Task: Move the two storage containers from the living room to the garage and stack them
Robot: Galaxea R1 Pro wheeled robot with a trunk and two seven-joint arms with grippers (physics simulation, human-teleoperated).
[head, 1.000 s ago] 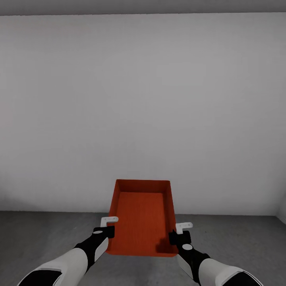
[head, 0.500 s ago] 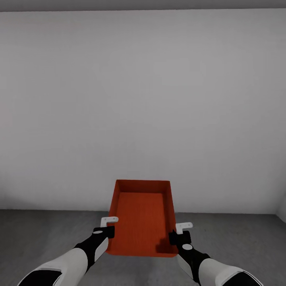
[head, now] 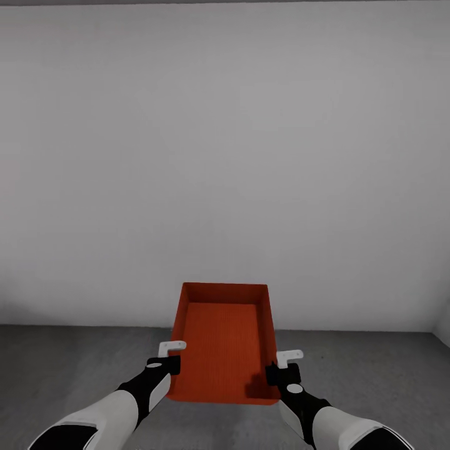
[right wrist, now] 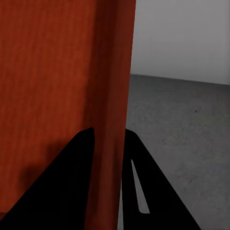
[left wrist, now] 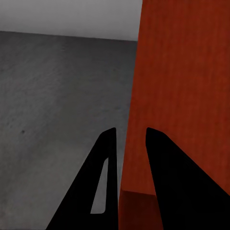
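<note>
Facing a plain white-grey wall (head: 225,156) well beyond both tools, spanning the whole head view. Rolling over, or standing on, a dark grey mottled concrete floor (head: 75,362) lying below the tools and running up to the foot of that wall. Carrying one orange-red storage container (head: 224,342) between the two tools, raised clear of the floor, open side up, nothing inside, long axis pointing away from the trunk toward the wall. Gripping the container's left long wall with the left tool (left wrist: 128,143): one dark finger lying on the outer face, the other on the inner face, rim caught between them, near the corner closest to the trunk. Gripping the right long wall with the right tool (right wrist: 109,139) the same way, fingers straddling the rim, one inside the bin and one outside. Holding both tools level with each other, one on each side of the container.
</note>
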